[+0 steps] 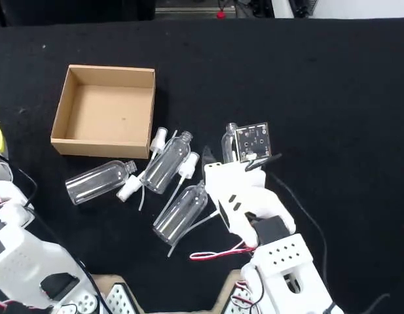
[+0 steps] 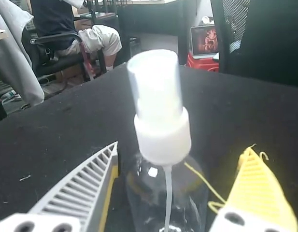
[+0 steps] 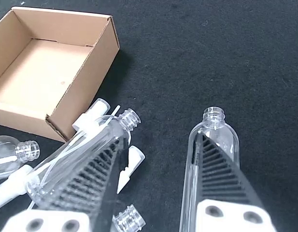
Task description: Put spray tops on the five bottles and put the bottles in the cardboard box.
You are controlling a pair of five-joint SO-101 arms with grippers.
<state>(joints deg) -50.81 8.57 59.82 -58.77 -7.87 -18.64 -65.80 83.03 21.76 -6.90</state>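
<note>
Nearest, the left gripper [image 2: 181, 146] brackets 1 capped bottle [image 2: 158, 193]. Its open jaws don't pinch it yet, and a loose hold would drop it. Further on, the right gripper [image 3: 160, 138] is part open, 1 finger over a lying bottle [image 3: 91, 159], the other along a second uncapped bottle [image 3: 214, 130]; a skewed close could roll either away. Beyond, the cardboard box [image 3: 86, 96] sits empty.

a black table [image 1: 332, 78] sits in a room with a dark office chair [image 2: 54, 43] and a small screen [image 2: 205, 38] behind.
</note>
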